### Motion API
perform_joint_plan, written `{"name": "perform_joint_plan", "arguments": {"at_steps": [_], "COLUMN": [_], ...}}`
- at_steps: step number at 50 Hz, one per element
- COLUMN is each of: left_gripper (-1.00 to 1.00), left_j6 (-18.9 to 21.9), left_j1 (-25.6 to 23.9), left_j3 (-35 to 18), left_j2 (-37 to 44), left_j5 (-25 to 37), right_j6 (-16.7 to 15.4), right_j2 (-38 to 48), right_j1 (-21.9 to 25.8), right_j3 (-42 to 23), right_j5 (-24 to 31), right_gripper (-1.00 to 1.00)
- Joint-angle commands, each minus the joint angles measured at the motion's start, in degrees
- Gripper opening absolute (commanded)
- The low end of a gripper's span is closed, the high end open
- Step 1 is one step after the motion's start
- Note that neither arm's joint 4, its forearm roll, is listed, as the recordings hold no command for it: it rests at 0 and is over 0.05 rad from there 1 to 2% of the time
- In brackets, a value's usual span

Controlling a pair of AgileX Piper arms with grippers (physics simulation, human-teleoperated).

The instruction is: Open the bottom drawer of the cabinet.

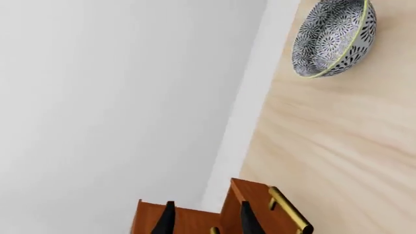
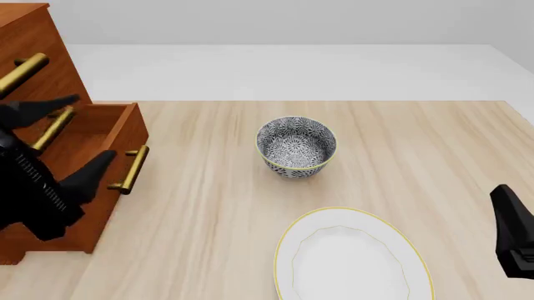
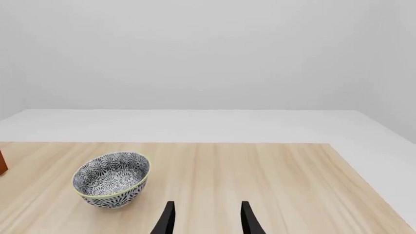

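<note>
The cabinet (image 2: 25, 37) stands at the table's left edge, reddish-brown with brass bar handles. Its bottom drawer (image 2: 104, 128) is pulled out toward the table's middle, with plain wood showing inside and its brass handle (image 2: 129, 169) facing the bowl. My left gripper (image 2: 94, 125) hovers open over the drawer, holding nothing. In the left wrist view its fingers (image 1: 167, 220) frame the wooden drawer front (image 1: 250, 197) and a brass handle (image 1: 289, 209). Low at the right of the front view my right gripper (image 2: 511, 215) is far from the cabinet. It is open and empty in the right wrist view (image 3: 206, 219).
A black-and-white patterned bowl (image 2: 296, 148) with a yellow rim sits mid-table and also shows in both wrist views (image 1: 334, 36) (image 3: 112, 179). A white plate (image 2: 351, 256) with a yellow edge lies near the front. The table's far edge meets white floor.
</note>
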Motion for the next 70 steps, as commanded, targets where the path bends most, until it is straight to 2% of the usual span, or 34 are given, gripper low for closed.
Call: {"name": "perform_joint_plan", "arguments": {"at_steps": [1, 3, 4, 6, 8, 12, 14, 16, 18, 20, 24, 25, 27, 28, 30, 32, 33, 39, 43, 46, 48, 53, 60, 62, 64, 65, 70], "left_gripper": [1.0, 1.0, 1.0, 1.0, 1.0, 1.0, 1.0, 1.0, 1.0, 1.0, 1.0, 1.0, 1.0, 1.0, 1.0, 1.0, 1.0, 1.0, 1.0, 1.0, 1.0, 1.0, 1.0, 1.0, 1.0, 1.0, 1.0], "left_j6": [-9.2, -10.69, -13.32, -13.78, -16.77, -19.35, -23.92, -25.29, -31.92, -33.14, -40.12, -40.12, -44.47, -44.47, -50.27, -51.05, -54.16, -61.58, -63.94, -67.58, -70.61, -71.59, -76.97, -77.21, -76.84, -78.26, -78.49], "left_j1": [0.01, 0.29, 0.69, 0.89, 1.29, 1.63, 2.03, 2.47, 3.38, 3.07, 5.09, 5.09, 5.84, 5.84, 6.9, 7.2, 7.09, 7.33, 7.36, 9.16, 7.79, 8.65, 10.09, 12.11, 11.59, 13.29, 13.51], "left_j3": [-11.77, -13.55, -15.84, -16.6, -19.61, -22.35, -26.19, -27.61, -32.29, -33.4, -38.72, -38.75, -41.58, -41.6, -44.98, -45.42, -46.65, -47.51, -47.05, -46.96, -47.5, -47.25, -45.34, -44.83, -44.38, -44.08, -41.86], "left_j2": [-2.91, -3.23, -2.9, -3.07, -2.72, -2.41, -1.08, -0.98, 1.47, 1.2, 3.07, 3.08, 4.53, 4.54, 6.53, 6.9, 7.45, 8.86, 9.14, 9.67, 9.78, 9.64, 9.32, 9.43, 9.28, 9.37, 9.49], "left_j5": [15.37, 18.57, 21.25, 22.79, 26.44, 29.7, 33.72, 35.08, 40.21, 41.07, 46.9, 46.93, 49.46, 49.47, 52.04, 52.74, 53.54, 56.37, 57.25, 57.96, 59.02, 58.75, 58.19, 57.46, 57.44, 56.83, 55.97], "right_j6": [0.0, -0.01, 0.01, -0.02, -0.01, 0.04, 0.07, 0.03, 0.12, 0.12, 0.09, 0.09, 0.08, 0.08, 0.1, 0.08, 0.08, 0.11, 0.08, 0.09, 0.08, 0.14, 0.17, 0.17, 0.19, 0.19, 0.2], "right_j2": [0.0, 0.0, 0.0, 0.0, 0.0, 0.0, 0.0, 0.0, 0.0, 0.0, 0.01, 0.01, 0.01, 0.01, 0.01, 0.01, 0.01, 0.01, 0.01, 0.01, 0.01, 0.01, 0.0, 0.0, 0.0, 0.0, 0.0], "right_j1": [0.06, 0.09, 0.08, 0.14, 0.19, 0.19, 0.19, 0.19, 0.18, 0.22, 0.33, 0.33, 0.36, 0.34, 0.32, 0.33, 0.33, 0.32, 0.37, 0.39, 0.45, 0.48, 0.47, 0.53, 0.51, 0.5, 0.52], "right_j3": [0.02, 0.06, 0.08, 0.07, 0.08, 0.01, 0.0, 0.05, 0.03, 0.0, -0.03, -0.03, -0.04, -0.02, -0.11, -0.17, -0.17, -0.35, -0.52, -0.25, -0.27, -0.53, -0.55, -0.58, -0.5, -0.47, -0.49], "right_j5": [-0.03, -0.04, -0.05, -0.02, -0.01, 0.04, 0.05, 0.02, 0.04, 0.1, 0.22, 0.22, 0.24, 0.22, 0.31, 0.35, 0.35, 0.52, 0.71, 0.45, 0.48, 0.73, 0.73, 0.73, 0.63, 0.61, 0.63], "right_gripper": [1.0, 1.0, 1.0, 1.0, 1.0, 1.0, 1.0, 1.0, 1.0, 1.0, 1.0, 1.0, 1.0, 1.0, 1.0, 1.0, 1.0, 1.0, 1.0, 1.0, 1.0, 1.0, 1.0, 1.0, 1.0, 1.0, 1.0]}}
